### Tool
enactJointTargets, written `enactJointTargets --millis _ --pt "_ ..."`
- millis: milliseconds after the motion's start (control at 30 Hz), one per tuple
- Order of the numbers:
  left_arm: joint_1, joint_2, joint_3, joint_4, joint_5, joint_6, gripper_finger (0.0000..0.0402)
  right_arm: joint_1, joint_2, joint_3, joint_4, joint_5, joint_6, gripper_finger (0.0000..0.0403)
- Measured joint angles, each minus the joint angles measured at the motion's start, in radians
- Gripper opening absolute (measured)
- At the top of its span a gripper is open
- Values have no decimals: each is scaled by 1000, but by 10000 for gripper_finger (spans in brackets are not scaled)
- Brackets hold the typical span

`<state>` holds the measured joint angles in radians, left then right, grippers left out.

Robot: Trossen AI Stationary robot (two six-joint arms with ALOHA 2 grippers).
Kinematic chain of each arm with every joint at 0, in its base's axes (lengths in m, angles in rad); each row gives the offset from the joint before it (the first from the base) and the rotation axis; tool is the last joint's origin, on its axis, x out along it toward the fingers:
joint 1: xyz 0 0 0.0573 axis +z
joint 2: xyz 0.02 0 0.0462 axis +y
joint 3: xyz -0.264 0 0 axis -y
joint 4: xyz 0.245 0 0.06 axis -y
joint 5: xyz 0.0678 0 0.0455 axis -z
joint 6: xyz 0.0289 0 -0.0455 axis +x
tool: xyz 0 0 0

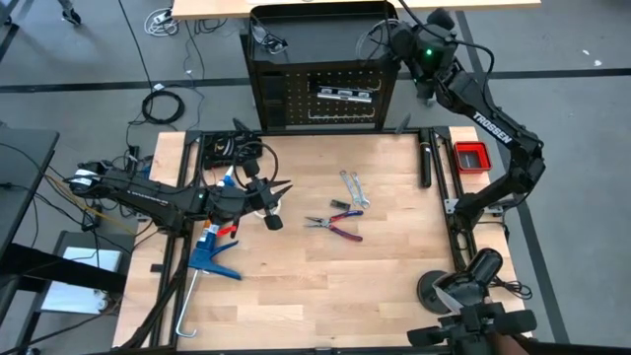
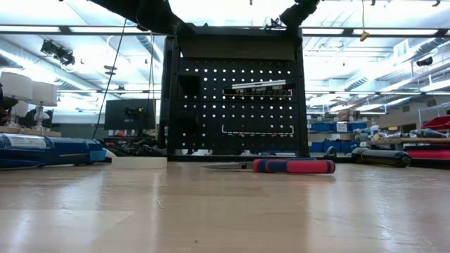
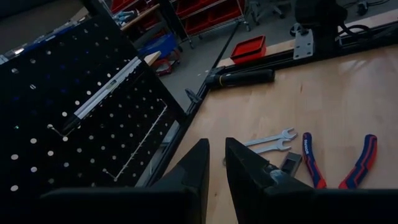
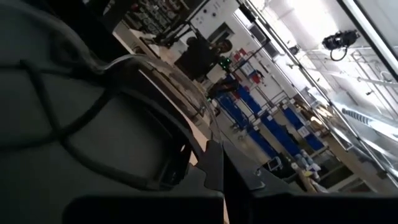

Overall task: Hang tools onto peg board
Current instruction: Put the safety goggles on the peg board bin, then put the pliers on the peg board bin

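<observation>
The peg board (image 1: 296,99) stood upright at the far edge of the table (image 1: 394,286), with the bar (image 1: 342,95) already lying across its hooks. The two wrenches (image 1: 351,188) and the pliers (image 1: 335,225) lay flat on the wood, near each other and well apart from the board.

The left gripper (image 3: 216,152) hovered over the left-centre of the table, facing the board. Its fingers were a narrow gap apart, with nothing between them. The right gripper (image 4: 216,149) was up at the board's tray-like top with its fingers together. The glasses (image 4: 143,81) lay right in front of it (whether the tips actually pinched the frame could not be told).

The main risk seemed to be at the top of the board. If the right claw had only a thin pinch on the frame, or none, a lift could let the glasses slip and drop behind the board or onto the table. Cables looped near that wrist could also snag. For the left arm, the narrow gap would probably ride over a flat wrench rather than straddle it, pushing it into its neighbour. The blue caulking gun (image 1: 212,251) lay just beside the arm and might be nudged by a low sweep.
</observation>
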<state>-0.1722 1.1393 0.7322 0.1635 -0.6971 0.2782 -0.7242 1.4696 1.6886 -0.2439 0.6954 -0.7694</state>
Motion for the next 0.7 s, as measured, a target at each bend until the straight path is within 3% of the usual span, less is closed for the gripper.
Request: enactJointTargets --millis 400,700 --pt "0 0 0 -1 0 -2 55 0 0 0 -10 -16 -3 97" --pt "0 0 0 -1 0 -3 55 4 -2 -1 -14 -17 0 105"
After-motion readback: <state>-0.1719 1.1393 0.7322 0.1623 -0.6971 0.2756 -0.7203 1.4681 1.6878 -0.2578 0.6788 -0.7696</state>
